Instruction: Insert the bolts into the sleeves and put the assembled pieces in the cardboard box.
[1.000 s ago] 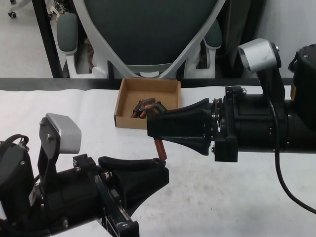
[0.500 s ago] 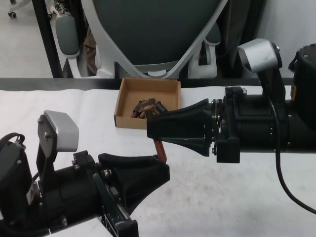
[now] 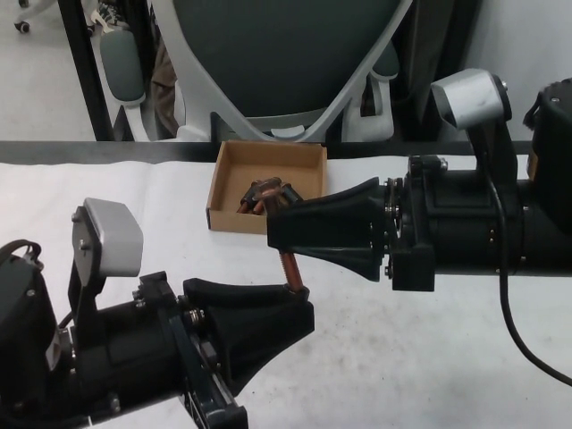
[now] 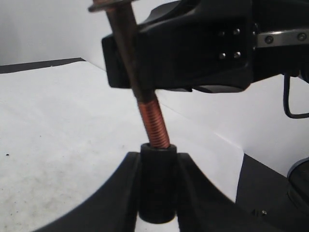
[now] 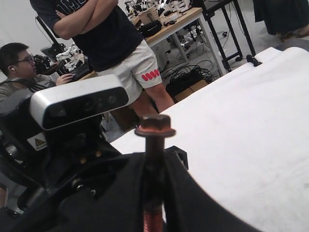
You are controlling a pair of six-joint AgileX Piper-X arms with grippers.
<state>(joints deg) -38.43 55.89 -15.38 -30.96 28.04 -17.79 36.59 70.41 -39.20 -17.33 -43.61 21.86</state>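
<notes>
A copper bolt [image 3: 290, 272] hangs threaded end down from my right gripper [image 3: 279, 234], which is shut on its upper shank; its hex head [image 5: 154, 126] stands above the fingers. My left gripper [image 4: 157, 193] is shut on a black sleeve [image 4: 158, 180], held upright just under the bolt. The bolt's threaded tip [image 4: 154, 123] enters the sleeve's mouth at a slight tilt. Behind the grippers, the cardboard box [image 3: 231, 170] sits on the bench near the far edge with several assembled copper-and-black pieces [image 3: 265, 195] inside.
White bench surface [image 3: 429, 349] stretches around both arms. A grey office chair [image 3: 268, 63] stands beyond the bench's dark far edge. The left arm's camera housing [image 5: 77, 104] sits well to the left of the right gripper.
My left gripper with the sleeve has shifted slightly right and up toward the bolt. The right arm has held still.
</notes>
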